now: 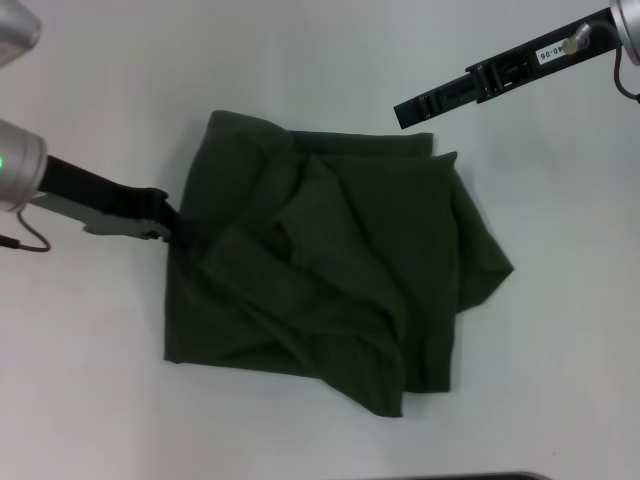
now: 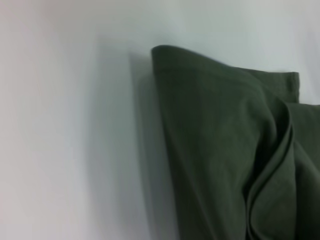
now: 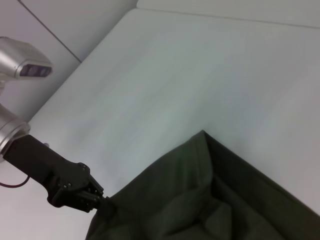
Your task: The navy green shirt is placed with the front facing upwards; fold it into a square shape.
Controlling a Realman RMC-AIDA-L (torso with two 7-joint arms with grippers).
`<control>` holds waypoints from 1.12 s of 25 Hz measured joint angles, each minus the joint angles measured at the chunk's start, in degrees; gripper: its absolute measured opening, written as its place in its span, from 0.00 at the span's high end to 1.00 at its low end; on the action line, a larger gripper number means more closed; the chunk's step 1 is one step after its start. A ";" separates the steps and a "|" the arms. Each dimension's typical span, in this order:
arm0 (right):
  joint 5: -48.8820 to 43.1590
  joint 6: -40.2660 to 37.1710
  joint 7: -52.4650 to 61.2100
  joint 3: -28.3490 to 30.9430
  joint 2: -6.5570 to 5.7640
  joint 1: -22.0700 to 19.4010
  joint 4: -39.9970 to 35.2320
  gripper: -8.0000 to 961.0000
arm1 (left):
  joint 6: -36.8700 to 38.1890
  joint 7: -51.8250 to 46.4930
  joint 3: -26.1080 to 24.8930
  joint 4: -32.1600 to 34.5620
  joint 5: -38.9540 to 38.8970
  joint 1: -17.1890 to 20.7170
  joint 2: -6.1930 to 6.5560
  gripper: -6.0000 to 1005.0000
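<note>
The navy green shirt lies on the white table, folded over itself into a rumpled, roughly square heap. Only plain dark green cloth shows; the lettering and neck label are hidden. My left gripper is at the middle of the shirt's left edge, shut on the cloth there; it also shows in the right wrist view. The left wrist view shows a folded edge of the shirt from close by. My right gripper hangs above the table just beyond the shirt's far right corner, apart from the cloth.
The white table spreads bare on all sides of the shirt. A dark edge shows at the table's near side. A wall rises beyond the table's far edge.
</note>
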 joint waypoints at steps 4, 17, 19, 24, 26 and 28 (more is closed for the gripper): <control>-0.04 0.00 0.06 0.33 0.00 -0.01 0.00 0.03 | 0.41 -0.05 -1.71 0.20 2.20 0.54 0.36 0.93; -0.02 -0.02 0.12 0.43 -0.16 -0.39 0.02 0.03 | 6.27 1.60 -4.90 3.71 3.08 2.08 0.26 0.88; -0.01 0.26 0.12 0.43 -0.17 -0.43 0.06 0.03 | 6.87 2.73 -6.13 3.87 3.07 2.05 0.36 0.88; 0.08 0.57 0.10 0.43 -0.17 -0.44 0.09 0.03 | 7.12 4.05 -10.80 7.11 3.16 2.95 0.65 0.86; 0.10 0.61 0.11 0.34 -0.06 -0.44 0.10 0.03 | 7.10 4.43 -13.33 9.83 2.97 3.70 0.73 0.85; 0.04 0.55 0.12 -0.33 0.39 -0.34 0.30 0.03 | 7.15 5.39 -16.79 13.14 1.41 4.54 0.46 0.74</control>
